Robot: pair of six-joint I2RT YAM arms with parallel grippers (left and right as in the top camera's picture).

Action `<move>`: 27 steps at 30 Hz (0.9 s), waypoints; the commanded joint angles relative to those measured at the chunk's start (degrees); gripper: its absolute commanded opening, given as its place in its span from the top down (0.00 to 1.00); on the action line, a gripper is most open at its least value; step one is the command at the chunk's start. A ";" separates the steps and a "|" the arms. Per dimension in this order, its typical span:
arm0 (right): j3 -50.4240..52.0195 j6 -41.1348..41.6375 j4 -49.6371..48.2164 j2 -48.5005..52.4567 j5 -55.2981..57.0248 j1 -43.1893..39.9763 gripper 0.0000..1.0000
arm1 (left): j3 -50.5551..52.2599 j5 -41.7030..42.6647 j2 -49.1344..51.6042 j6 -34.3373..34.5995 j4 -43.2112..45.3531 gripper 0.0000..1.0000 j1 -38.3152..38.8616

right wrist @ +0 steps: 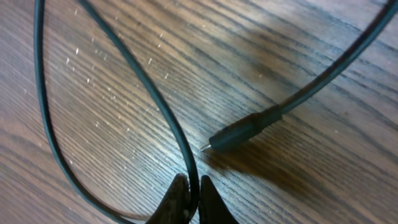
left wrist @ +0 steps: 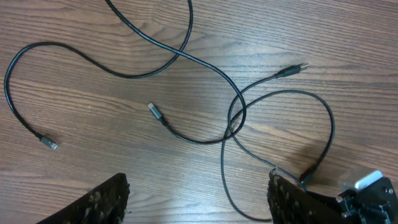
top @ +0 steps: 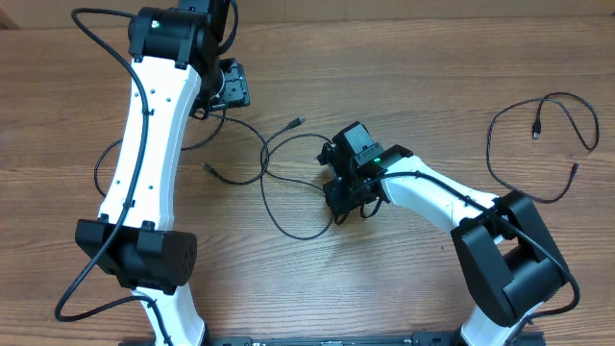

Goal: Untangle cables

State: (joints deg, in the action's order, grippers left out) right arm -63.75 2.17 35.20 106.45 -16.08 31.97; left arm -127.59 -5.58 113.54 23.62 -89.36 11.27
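**Middle of the wooden counter (top: 432, 67):** tangled cables (top: 279, 183), thin and black, lying flat in loose loops that cross one another at several places. Seen from the left wrist, three free ends:
- One plug end (left wrist: 50, 144) at the close of a long arc, off to the side of the crossings.
- A second (left wrist: 154, 111) inside the loops.
- A third (left wrist: 295, 70) pointing away from the main crossing.

**Far right corner of the counter:** a separate cable run (top: 490, 154) in open curves, well apart from the tangle, with two small ends lying free. Whether one cord or two, not clear from overhead.

**Right gripper (top: 338, 202):** low over the counter at the right side of the tangle. Seen from the right wrist, fingertips (right wrist: 177, 202) pressed together and clamped on one thin strand at the point where a narrow loop closes. Just beyond the fingertips, another plug end lying on the wood, near the held strand but not touching it.

**Left gripper (left wrist: 198, 186):** near the far edge, left of centre, held above the counter and looking down on the tangle. Fingers (left wrist: 106, 199) spread wide apart, one at each lower corner of the wrist view. Cable strands on the wood beneath, not touched by either finger.

**Left and right arms:** white links with black joints, reaching in from the near edge on either side of the tangle.
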 commanded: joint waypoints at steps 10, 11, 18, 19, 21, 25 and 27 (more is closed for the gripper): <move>-7.69 10.29 5.68 -1.22 8.17 -3.56 0.96 | -0.46 -0.57 -0.42 -1.38 -0.15 0.28 0.35; -9.92 10.27 7.32 -1.79 9.09 -4.55 0.96 | -0.46 -0.61 -0.42 -1.38 -0.15 0.28 0.35; -31.76 10.25 23.28 -5.60 24.46 -13.03 0.96 | -0.46 -0.61 -0.42 -1.38 0.07 0.28 0.35; -35.15 10.25 25.49 -6.03 27.45 -14.49 0.96 | -0.46 -0.61 -0.42 -1.38 0.09 0.28 0.35; -40.96 10.23 29.11 -6.62 31.98 -17.29 0.96 | -0.48 -0.61 -0.42 -1.38 0.09 0.28 0.35; -49.62 10.23 33.42 -7.15 39.93 -22.73 0.96 | -0.46 -0.61 -0.42 -1.38 0.15 0.28 0.35; -52.98 10.21 33.70 -7.45 43.47 -26.16 0.96 | -0.48 -0.61 -0.42 -1.36 0.20 0.29 0.35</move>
State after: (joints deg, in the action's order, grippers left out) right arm -112.68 11.99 68.69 100.49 17.67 9.10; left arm -127.59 -5.76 113.54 23.57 -89.17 11.27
